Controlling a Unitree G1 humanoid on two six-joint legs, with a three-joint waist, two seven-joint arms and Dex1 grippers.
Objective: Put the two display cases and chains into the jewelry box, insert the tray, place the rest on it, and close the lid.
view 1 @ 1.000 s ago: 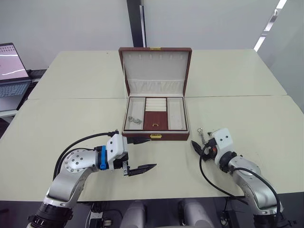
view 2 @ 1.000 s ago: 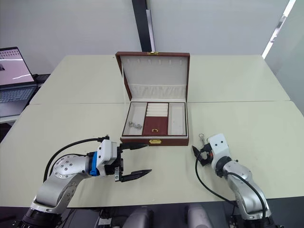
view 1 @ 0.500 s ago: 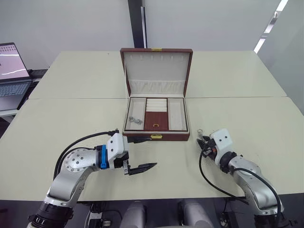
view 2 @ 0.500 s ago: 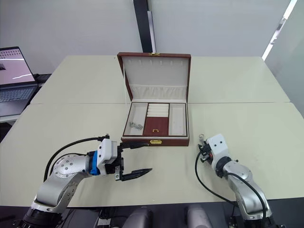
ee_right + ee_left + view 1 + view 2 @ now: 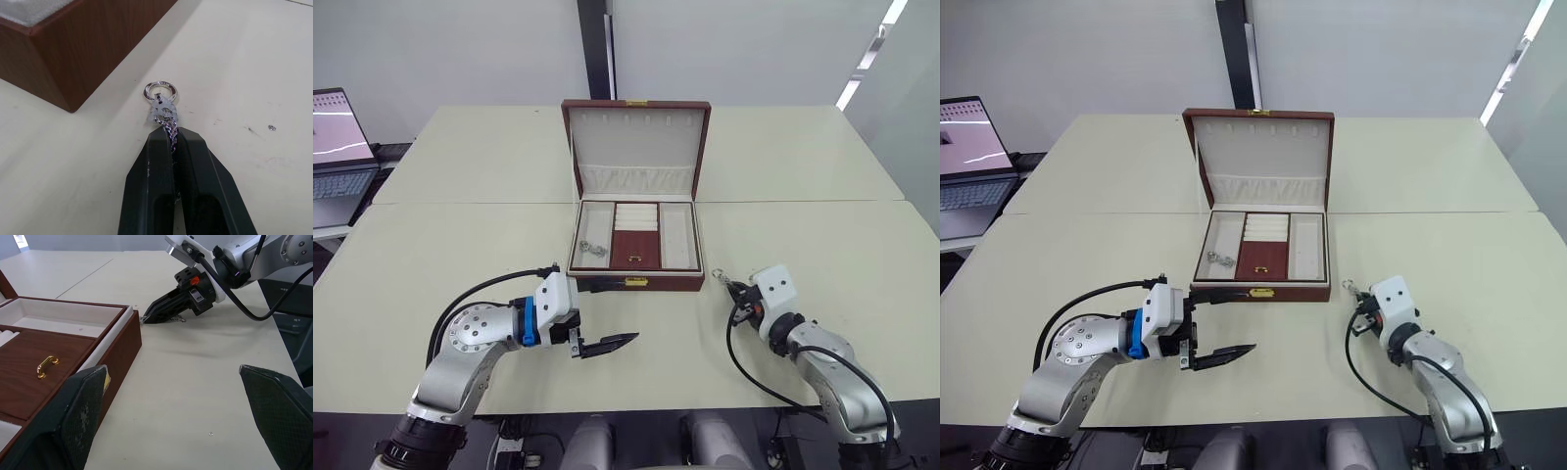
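Right wrist view shows the right gripper (image 5: 172,134) clenched on a thin silver chain (image 5: 163,104), whose ring end sticks out past the fingertips close to the surface (image 5: 254,58), near the front right corner of the jewelry box (image 5: 73,54). A second ago that gripper sat in about the same spot with the chain just ahead of its fingertips; it has hardly moved since and now points at the box's front right corner, as the left wrist view confirms. My reading is that the chain has only just been gripped and is yet to be lifted, so the step in hand is lifting it over the wall and dropping it in.

The left gripper (image 5: 605,343) has hardly moved: it hangs released, fingers spread wide, in front of the box's front left corner, holding nothing. The lid (image 5: 636,147) stands open, and the tray (image 5: 633,237) with its brown middle section already sits inside, with some small silver pieces (image 5: 593,250) in its left compartment.

Those pieces are too small to tell apart. Most of the held chain is hidden between the fingers, so its length is unclear, and whether the ring touches the surface I cannot tell.
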